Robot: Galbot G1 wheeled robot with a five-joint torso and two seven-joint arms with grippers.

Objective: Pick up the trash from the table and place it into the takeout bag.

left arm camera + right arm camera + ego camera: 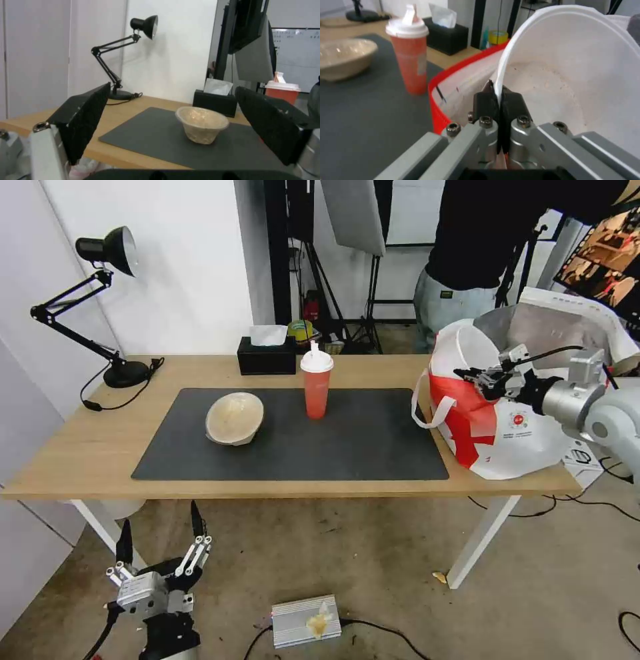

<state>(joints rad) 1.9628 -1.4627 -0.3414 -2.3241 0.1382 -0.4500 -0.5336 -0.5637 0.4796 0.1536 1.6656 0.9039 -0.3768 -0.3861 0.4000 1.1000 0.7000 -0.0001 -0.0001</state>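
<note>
I had the right claw (495,96) clenched on the white bowl (566,75) over the takeout bag (497,443) at frame right, needing release next; left claw (160,537) hung open in front of the desk (80,460).

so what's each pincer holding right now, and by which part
The right pincer pinches the white plastic bowl by its rim, over the takeout bag. The left pincer holds nothing.

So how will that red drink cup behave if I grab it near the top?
The red drink cup is tall on a narrow base, so a high sideways nudge could probably tip it. Its white dome lid looks like thin plastic and may flex or pop. How full it is can't be seen.
</note>
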